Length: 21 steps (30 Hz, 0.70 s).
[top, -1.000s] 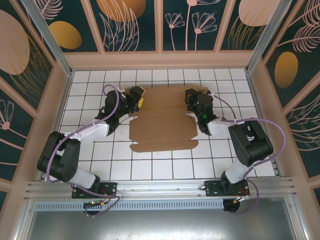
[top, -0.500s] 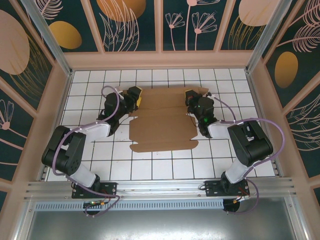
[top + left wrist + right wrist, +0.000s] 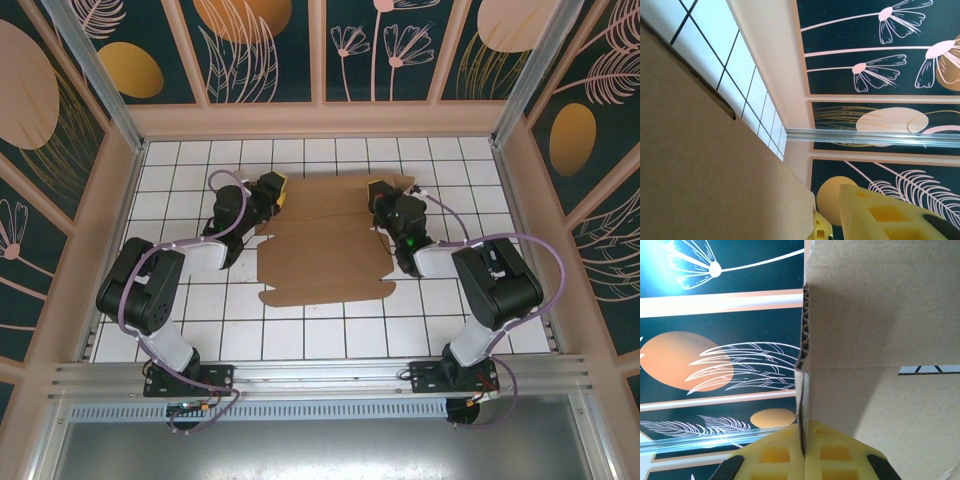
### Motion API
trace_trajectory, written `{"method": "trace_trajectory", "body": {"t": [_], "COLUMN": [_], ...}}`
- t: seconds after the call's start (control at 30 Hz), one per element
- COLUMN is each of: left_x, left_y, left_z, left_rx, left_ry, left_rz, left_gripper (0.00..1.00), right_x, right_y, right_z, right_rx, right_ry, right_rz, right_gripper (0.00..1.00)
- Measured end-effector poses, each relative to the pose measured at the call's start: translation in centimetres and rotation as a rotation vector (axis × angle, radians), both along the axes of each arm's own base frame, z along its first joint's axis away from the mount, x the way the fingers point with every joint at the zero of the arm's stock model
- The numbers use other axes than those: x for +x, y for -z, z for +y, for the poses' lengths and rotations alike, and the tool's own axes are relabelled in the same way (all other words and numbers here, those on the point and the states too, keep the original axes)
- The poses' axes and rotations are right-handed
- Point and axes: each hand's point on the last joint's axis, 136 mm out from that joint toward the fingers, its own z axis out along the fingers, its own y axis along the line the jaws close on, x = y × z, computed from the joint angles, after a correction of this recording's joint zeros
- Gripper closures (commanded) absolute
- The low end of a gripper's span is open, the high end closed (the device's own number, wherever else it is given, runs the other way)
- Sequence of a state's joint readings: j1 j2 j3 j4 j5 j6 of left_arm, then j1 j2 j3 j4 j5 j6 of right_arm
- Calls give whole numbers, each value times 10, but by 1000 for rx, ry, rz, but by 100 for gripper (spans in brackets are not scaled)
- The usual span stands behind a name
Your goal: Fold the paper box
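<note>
The right tool is clamping the edge of the paper box. In the right wrist view its two yellow fingers are pressing together on the corrugated edge, whose fluting is running up the middle of the picture. From above, that same tool is sitting at the right end of the sheet's far strip, and the grip itself is too small to judge there.

The left tool is standing with its fingers apart. The left wrist view is showing a narrow strip of the patterned wall between them. A panel of the paper box is rising just beside the left-hand finger, outside the gap, and I cannot tell whether it is touching that finger. From above, the left tool is reaching to the left end of the far strip.

The top view is giving the whole layout. The paper box is lying as a mostly flat die-cut sheet in the middle of the white tiled worktop, between the two arms, with both tools at its far strip.
</note>
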State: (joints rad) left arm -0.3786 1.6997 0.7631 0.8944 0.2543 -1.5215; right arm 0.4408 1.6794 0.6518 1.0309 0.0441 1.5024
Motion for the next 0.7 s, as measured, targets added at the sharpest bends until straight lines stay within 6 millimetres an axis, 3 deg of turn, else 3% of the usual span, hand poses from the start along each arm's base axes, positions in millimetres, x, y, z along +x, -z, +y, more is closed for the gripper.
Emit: {"method": "trace_trajectory", "body": {"t": [0.27, 0.53, 0.57, 0.7], "left_x": [-4, -6, -6, 0], "left_y": [5, 9, 9, 5], "left_z": [1, 3, 3, -3], "left_rx": [-18, -20, -20, -10], "left_ry": [-9, -16, -15, 8], "left_rz": [13, 17, 15, -6], "left_gripper": [80, 91, 91, 93], "right_x": [-1, -2, -2, -1], "right_y": [0, 0, 0, 0], "right_z": [5, 6, 6, 6], "right_rx": [3, 4, 3, -5], "right_ry": [-9, -11, -11, -12], "right_rz": [-7, -8, -8, -15], "right_gripper": [100, 100, 98, 69]}}
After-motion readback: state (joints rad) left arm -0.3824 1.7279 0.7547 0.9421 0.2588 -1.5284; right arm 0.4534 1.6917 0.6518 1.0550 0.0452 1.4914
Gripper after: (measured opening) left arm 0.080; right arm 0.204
